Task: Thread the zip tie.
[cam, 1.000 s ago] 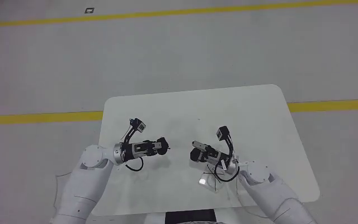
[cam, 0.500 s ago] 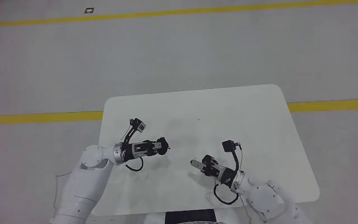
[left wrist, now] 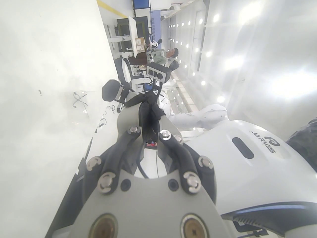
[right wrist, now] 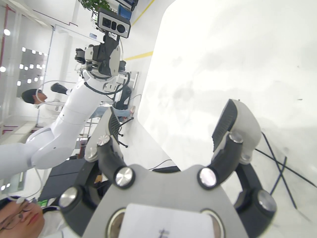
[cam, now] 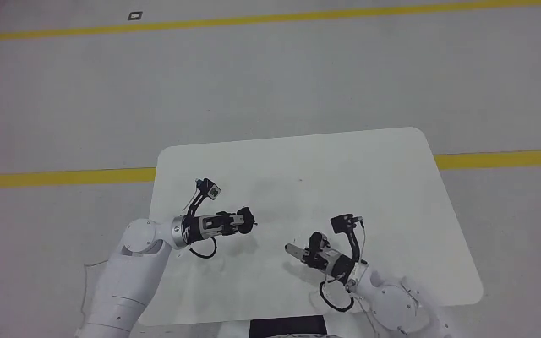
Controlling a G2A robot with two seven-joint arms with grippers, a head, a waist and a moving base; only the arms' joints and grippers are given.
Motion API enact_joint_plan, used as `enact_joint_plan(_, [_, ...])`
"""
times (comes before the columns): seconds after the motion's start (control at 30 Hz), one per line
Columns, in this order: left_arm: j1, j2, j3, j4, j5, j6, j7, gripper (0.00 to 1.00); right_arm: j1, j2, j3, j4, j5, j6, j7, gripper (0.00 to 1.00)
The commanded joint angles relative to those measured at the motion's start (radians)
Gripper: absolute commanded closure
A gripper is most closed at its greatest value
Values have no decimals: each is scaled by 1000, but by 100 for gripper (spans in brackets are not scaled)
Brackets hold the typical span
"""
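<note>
Right wrist view showed the right tool (right wrist: 171,107) with its fingers spread wide apart over the white counter (right wrist: 223,38). Black zip ties (right wrist: 282,165) lay crossed on the counter just beside one finger. Farther left, the left tool (cam: 250,220) had its fingers pressed together; any grasp was unclear.

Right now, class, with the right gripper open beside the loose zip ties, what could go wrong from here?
1. The zip ties lie crossed over one another on the table beside the open right gripper; a pinch there may lift several or snag one.
2. They are thin and flat, so a grasp may scrape the table and miss.
3. The left gripper is shut; whether it holds a tie is unclear, so threading may lack a partner.
</note>
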Motion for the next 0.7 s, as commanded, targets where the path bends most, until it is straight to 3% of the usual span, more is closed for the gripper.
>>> enact_joint_plan(0.0, [0,0,0,0,0,0,0,100,-23,9,23,-45,-84,36,42,0])
enact_joint_plan(0.07, [0,0,0,0,0,0,0,100,-46,14,37,-82,-126,69,78,0])
enact_joint_plan(0.17, [0,0,0,0,0,0,0,100,-69,26,55,-141,-276,158,194,0])
enact_joint_plan(0.23, [0,0,0,0,0,0,0,100,-77,30,42,-171,-365,206,275,0])
enact_joint_plan(0.33, [0,0,0,0,0,0,0,100,-69,29,12,-193,-421,258,310,0])
enact_joint_plan(0.57, [0,0,0,0,0,0,0,100,-67,29,11,-192,-423,256,308,0])
enact_joint_plan(0.67, [0,0,0,0,0,0,0,100,-41,33,-17,-171,-537,213,348,0])
